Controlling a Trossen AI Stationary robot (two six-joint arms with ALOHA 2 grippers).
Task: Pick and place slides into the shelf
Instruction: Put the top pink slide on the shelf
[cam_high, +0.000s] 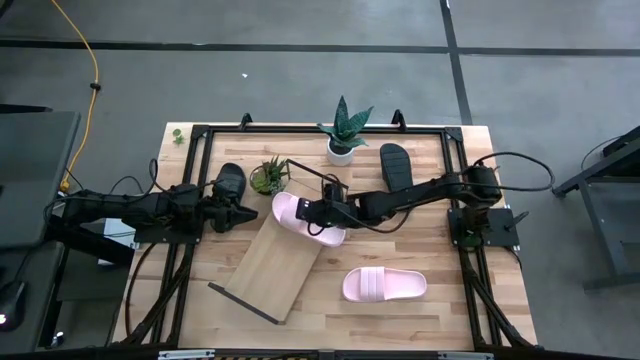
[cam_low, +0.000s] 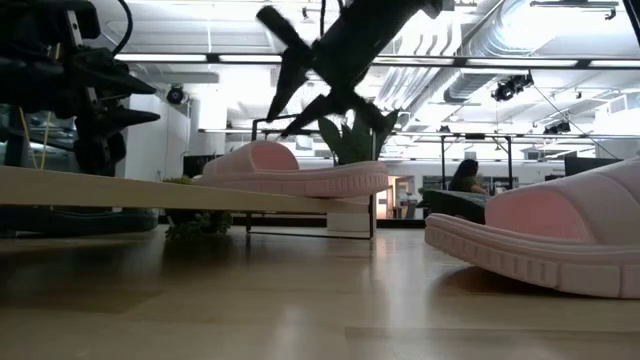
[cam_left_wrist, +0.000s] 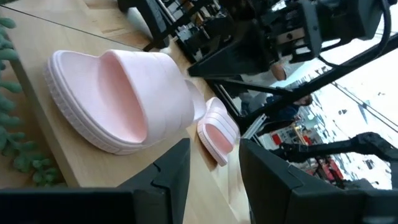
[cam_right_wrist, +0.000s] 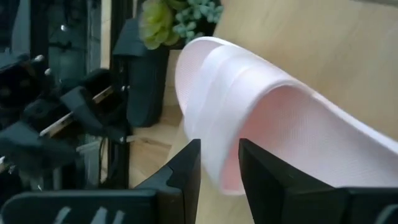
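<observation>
A pale pink slide (cam_high: 300, 213) (cam_low: 290, 172) (cam_right_wrist: 273, 112) lies sole down on the far end of the light-wood shelf (cam_high: 268, 262) (cam_low: 120, 190). One end of it juts past the board's edge. My right gripper (cam_high: 318, 212) (cam_low: 285, 122) (cam_right_wrist: 219, 180) hovers just above its strap, fingers apart, slanting down, touching nothing. A second pink slide (cam_high: 385, 285) (cam_low: 550, 235) lies on the table near the right. One black slide (cam_high: 395, 162) lies at the far side, another (cam_high: 230, 182) at the left. My left gripper (cam_high: 245, 215) (cam_left_wrist: 214, 168) waits open at the left, pointing at the pink slide (cam_left_wrist: 118, 99).
A potted spiky plant (cam_high: 345, 135) and a small succulent (cam_high: 268, 177) stand at the far side, close to the shelf's far end. A black metal frame (cam_high: 320, 128) runs around the tabletop. Free wood lies near the front edge, right of the shelf.
</observation>
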